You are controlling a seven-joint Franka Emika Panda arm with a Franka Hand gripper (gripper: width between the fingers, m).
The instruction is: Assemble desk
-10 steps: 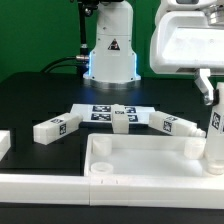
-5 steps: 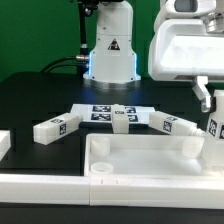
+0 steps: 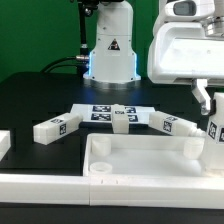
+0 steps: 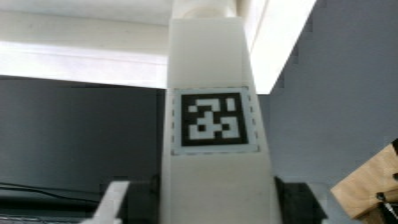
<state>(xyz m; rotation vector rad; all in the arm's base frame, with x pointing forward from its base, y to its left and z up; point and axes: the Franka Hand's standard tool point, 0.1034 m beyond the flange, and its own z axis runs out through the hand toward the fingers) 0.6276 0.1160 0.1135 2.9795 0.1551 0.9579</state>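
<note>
Three loose legs lie mid-frame beyond the desk panel, which fills the lower frame, while the gripper clamps a fourth leg upright at the right edge, so seemingly none is mounted yet.

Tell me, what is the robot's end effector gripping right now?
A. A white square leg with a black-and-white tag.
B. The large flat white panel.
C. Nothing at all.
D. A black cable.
A: the wrist view shows the end effector closed on both sides of an upright tagged leg, while the panel lies flat.
</note>
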